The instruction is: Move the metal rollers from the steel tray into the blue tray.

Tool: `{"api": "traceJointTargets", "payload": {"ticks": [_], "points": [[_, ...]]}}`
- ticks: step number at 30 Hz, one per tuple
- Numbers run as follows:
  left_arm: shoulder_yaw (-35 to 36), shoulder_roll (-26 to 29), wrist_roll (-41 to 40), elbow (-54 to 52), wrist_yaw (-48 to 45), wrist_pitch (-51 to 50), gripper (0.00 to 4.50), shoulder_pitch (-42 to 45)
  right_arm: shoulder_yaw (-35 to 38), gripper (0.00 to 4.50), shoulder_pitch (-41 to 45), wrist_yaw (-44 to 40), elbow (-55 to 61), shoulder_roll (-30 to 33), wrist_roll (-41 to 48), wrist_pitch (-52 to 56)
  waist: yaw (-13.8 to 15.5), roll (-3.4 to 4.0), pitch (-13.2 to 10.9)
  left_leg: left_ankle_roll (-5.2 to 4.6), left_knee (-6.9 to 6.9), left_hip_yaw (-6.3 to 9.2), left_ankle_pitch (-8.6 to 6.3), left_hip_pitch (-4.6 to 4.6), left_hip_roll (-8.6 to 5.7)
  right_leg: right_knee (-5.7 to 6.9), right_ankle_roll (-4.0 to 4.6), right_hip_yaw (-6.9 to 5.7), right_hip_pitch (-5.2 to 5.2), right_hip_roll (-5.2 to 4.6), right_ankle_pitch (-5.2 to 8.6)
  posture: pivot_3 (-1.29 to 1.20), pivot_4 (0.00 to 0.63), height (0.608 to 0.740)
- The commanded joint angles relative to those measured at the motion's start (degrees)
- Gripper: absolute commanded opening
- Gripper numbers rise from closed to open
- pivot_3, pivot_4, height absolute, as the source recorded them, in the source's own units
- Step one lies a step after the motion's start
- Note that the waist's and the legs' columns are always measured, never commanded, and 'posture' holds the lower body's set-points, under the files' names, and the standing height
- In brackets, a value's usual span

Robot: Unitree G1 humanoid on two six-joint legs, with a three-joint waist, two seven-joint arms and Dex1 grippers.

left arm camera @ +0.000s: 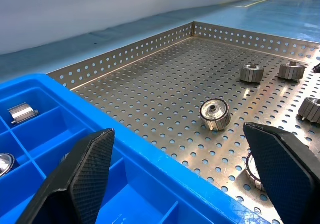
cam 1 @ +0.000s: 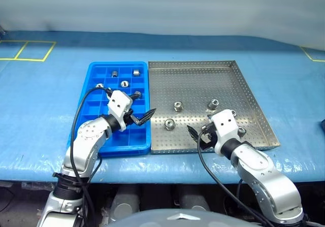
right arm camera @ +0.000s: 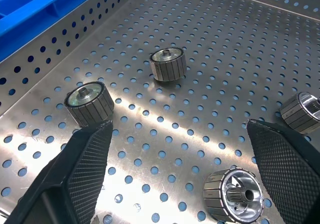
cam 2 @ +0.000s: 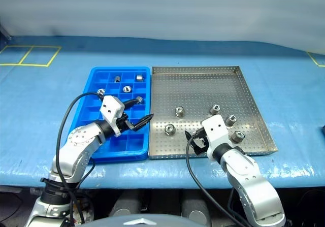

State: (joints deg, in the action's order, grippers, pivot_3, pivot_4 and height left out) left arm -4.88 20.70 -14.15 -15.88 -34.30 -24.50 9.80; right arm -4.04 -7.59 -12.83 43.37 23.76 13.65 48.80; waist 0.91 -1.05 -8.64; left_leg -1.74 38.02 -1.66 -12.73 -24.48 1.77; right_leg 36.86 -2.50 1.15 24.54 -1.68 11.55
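The steel tray [cam 1: 203,79] lies on a blue table cover [cam 1: 40,100], and everything else is placed here relative to it. The blue tray [cam 1: 91,92] sits against the steel tray's left long side, the two rims touching or nearly so.

Five metal rollers rest on the steel tray's dotted floor, all in its near half. One roller [cam 1: 178,105] lies near the middle, another [cam 1: 213,104] to its right, and a third [cam 1: 169,124] nearer the front edge on the left. A fourth [cam 2: 231,120] and a fifth [cam 2: 237,136] lie close to the right rim, the fifth nearest the front corner.

More rollers already lie in the blue tray's small square compartments, all in its far half. Two of them [cam 1: 115,74] [cam 1: 136,72] are in the far rows, one [cam 1: 124,84] is just nearer, one [cam 1: 99,86] is by the outer wall, and one [cam 2: 139,100] sits in the column beside the steel tray.

The left gripper [cam 1: 142,110] hovers over the near part of the blue tray, right by the shared edge, pointing toward the steel tray. Its fingers [left arm camera: 82,171] are spread wide with nothing between them.

The right gripper [cam 1: 199,135] hangs over the steel tray's front edge, between the front-left roller and the two by the right rim. Its fingers [right arm camera: 80,169] are likewise spread wide and empty, with rollers lying on the floor beyond them.
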Motion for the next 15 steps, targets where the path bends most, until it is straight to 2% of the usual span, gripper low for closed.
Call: {"api": "traceJointTargets", "payload": {"ticks": [1,15], "points": [[0.3,0.4,-0.8,-2.5,-0.2,0.2,4.48,1.1,0.3,4.5,0.6,-0.1,1.3,0.1,-0.4,-0.6,0.0,0.0,0.0,0.0,0.0,0.0,0.0,0.0,0.0,0.0,0.0,0.0,0.0,0.0,0.0,0.07,0.15,0.74],[0.6,1.1,-1.0,-2.1,-0.6,0.0,4.48,1.7,0.2,4.5,0.3,-0.1,1.5,0.0,-0.5,-0.7,0.0,0.0,0.0,0.0,-0.01,0.0,0.0,0.0,0.0,-0.01,0.0,0.0,0.0,0.0,0.0,0.06,0.15,0.74]]}}
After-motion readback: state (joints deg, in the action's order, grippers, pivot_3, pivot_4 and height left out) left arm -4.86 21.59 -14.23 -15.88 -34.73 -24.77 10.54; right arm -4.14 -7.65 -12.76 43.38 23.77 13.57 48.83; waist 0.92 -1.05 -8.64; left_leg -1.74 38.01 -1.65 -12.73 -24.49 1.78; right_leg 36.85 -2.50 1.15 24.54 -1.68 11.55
